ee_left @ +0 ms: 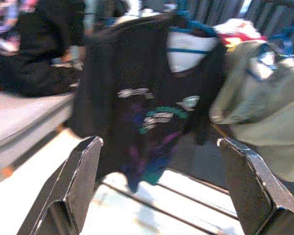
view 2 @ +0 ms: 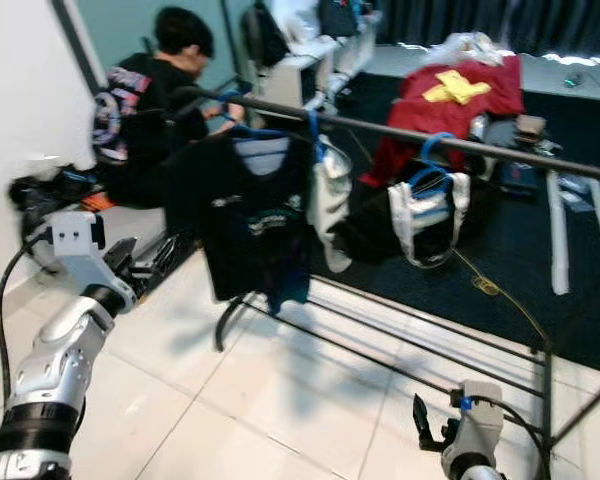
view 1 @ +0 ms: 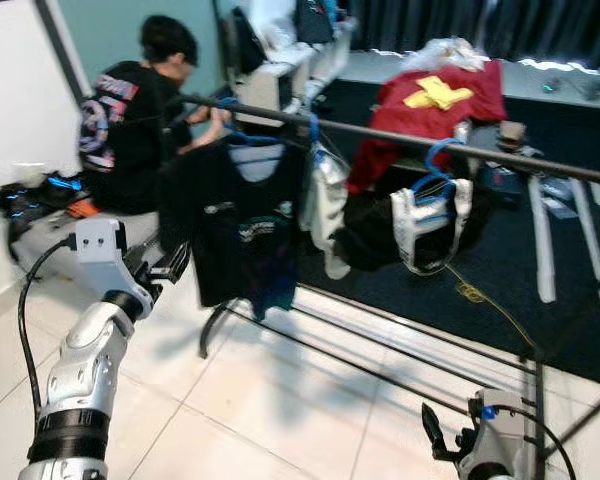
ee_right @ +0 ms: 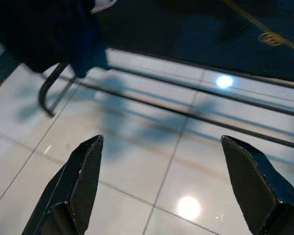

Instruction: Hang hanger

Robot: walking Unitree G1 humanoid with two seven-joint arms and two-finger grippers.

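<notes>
Left eye view: my left gripper (view 1: pixel 170 262) is raised beside the black T-shirt (view 1: pixel 242 235), fingers spread wide with nothing between them. The shirt hangs on a blue hanger (view 1: pixel 265 135) whose hook sits over the dark rail (view 1: pixel 400 138) of the clothes rack, so the hanging looks done, or nearly. My right gripper (ee_right: pixel 164 181) hangs low over the white tiled floor (view 1: pixel 280 400), fingers likewise spread and empty. Risks as I judge them: the left fingers stand close to the shirt's sleeve, and a careless pull back could snag the cloth and drag the hanger along or off the rail. A person (view 1: pixel 140 120) sits just behind the rack with a hand near the rail's end, so any wide swing of the arm that way could strike them. The shirt sits close against a pale garment (view 1: pixel 325 200) on its right, and a nudge could tangle the two. Further along, a second blue hanger (view 1: pixel 435 170) carries a black and white garment. The black shirt hangs straight, with a teal and white chest print, hem almost down to the rack's lower bars.
</notes>
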